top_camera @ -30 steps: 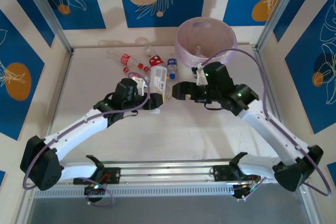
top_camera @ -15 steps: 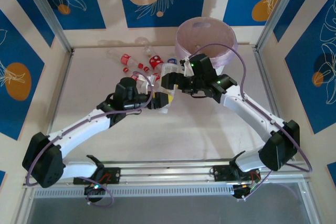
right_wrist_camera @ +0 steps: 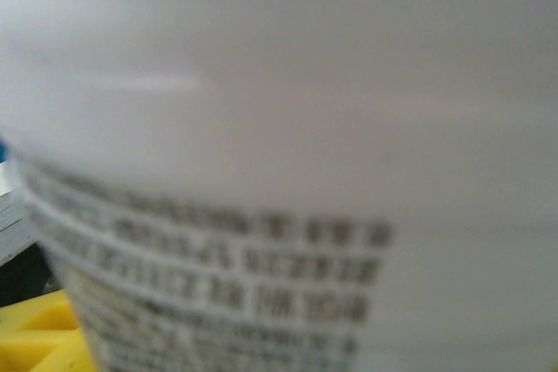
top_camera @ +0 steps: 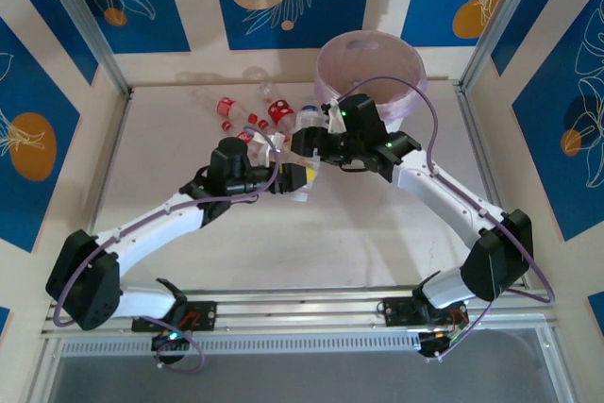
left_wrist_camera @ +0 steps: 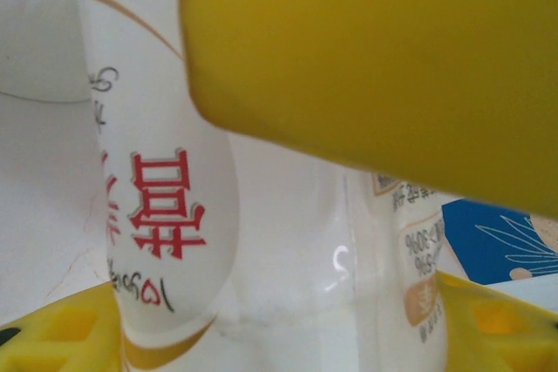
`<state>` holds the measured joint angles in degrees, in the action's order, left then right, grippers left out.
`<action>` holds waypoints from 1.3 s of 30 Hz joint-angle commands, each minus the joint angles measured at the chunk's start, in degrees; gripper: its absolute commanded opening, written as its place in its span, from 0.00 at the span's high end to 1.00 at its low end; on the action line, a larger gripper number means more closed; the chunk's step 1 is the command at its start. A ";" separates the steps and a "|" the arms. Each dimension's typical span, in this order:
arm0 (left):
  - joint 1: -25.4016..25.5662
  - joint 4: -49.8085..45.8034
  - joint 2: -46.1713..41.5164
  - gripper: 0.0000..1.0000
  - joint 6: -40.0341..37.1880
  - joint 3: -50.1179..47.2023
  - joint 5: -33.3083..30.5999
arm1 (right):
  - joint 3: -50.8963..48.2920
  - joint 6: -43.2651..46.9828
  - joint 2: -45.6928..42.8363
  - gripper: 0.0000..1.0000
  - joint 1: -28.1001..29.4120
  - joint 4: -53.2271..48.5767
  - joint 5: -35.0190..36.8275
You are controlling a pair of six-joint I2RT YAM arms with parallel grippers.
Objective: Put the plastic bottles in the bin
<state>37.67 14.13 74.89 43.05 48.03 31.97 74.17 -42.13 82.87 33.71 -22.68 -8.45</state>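
left fingers (left_wrist_camera: 375, 67) clamp a bottle (left_wrist_camera: 166, 215); right fingers (right_wrist_camera: 35, 337) beside it

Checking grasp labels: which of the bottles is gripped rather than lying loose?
The white-labelled bottle with red characters, clamped in the left gripper. The red-capped bottles and the blue-capped one lie loose on the table.

L arm (top_camera: 142, 224), R arm (top_camera: 444, 200): white links, black joints, lilac cables (top_camera: 550, 280), green LEDs (top_camera: 346, 110); yellow fingers (left_wrist_camera: 392, 67).

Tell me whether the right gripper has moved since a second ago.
Yes: the right gripper shifted left relative to the bin, reaching the bottle in the left gripper.
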 commanded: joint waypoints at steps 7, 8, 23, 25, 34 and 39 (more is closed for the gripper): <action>0.37 3.35 -0.32 0.06 -0.51 -0.38 0.75 | 5.02 3.18 0.29 0.39 -0.67 -3.06 0.39; 0.21 3.66 -0.69 0.02 -0.65 -0.80 0.81 | 6.34 4.30 0.45 0.40 -0.90 -4.23 0.66; -3.60 4.81 -6.90 0.00 3.36 -5.16 2.00 | 33.75 27.66 8.30 0.49 -8.85 -12.75 6.02; -4.76 4.36 -5.57 0.00 4.91 -5.18 1.01 | 37.11 28.44 9.96 0.50 -10.59 -12.46 6.37; -7.62 -6.68 2.42 0.00 7.59 -4.52 -7.66 | 48.16 30.48 18.63 0.50 -20.19 -9.84 6.00; -8.30 -11.61 3.81 0.00 9.26 -4.56 -14.67 | 52.82 33.89 24.49 0.50 -23.14 -12.91 7.97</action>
<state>30.30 6.35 78.56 50.63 43.53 22.76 124.29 -11.57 105.03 11.25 -33.76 -1.89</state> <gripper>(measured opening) 0.998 0.557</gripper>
